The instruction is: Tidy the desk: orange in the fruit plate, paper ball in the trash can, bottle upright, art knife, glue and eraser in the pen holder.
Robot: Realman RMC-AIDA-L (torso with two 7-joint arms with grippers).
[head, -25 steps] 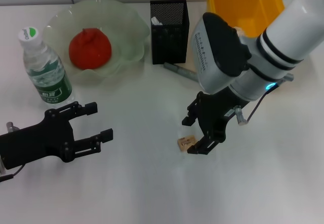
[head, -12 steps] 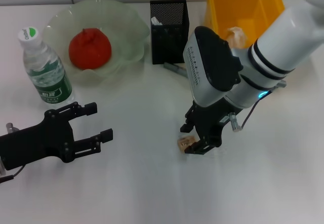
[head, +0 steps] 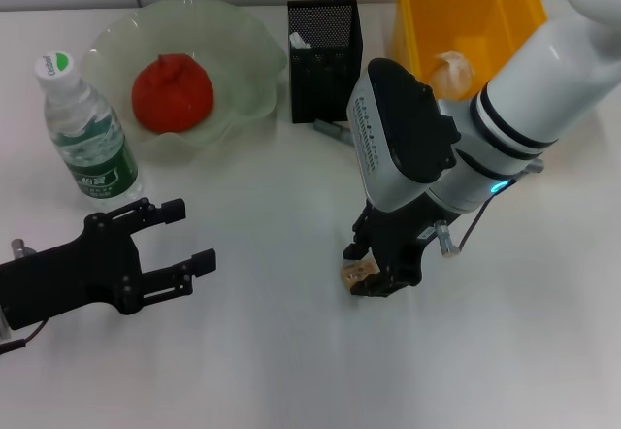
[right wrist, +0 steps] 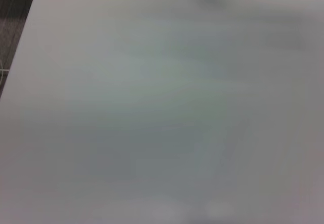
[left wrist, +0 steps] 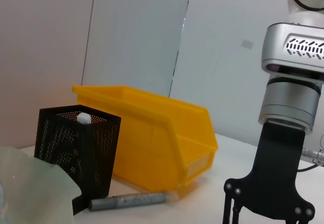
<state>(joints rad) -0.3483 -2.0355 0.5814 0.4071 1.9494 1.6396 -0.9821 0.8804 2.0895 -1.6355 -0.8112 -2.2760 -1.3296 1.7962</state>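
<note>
The tan eraser [head: 355,274] lies on the white desk, and my right gripper [head: 361,272] is lowered over it, closing, with one finger on each side. My left gripper [head: 194,233] hovers open and empty at the front left. The orange [head: 172,92] sits in the fruit plate [head: 247,55]. Left of the plate, the bottle [head: 87,138] stands upright. A grey stick-shaped tool [head: 336,130] [left wrist: 129,201] lies beside the pen holder [head: 325,50] [left wrist: 76,148], which holds a white-tipped item. The paper ball [head: 449,67] is in the trash can [head: 466,2] [left wrist: 152,133].
My right arm's bulky white wrist [head: 408,128] stands in front of the pen holder and the trash can. The left wrist view shows the right arm's black gripper [left wrist: 276,193] farther off. The right wrist view shows only bare desk.
My right gripper has moved left and down from beside the eraser until its fingers straddle it. The left arm has barely moved.
</note>
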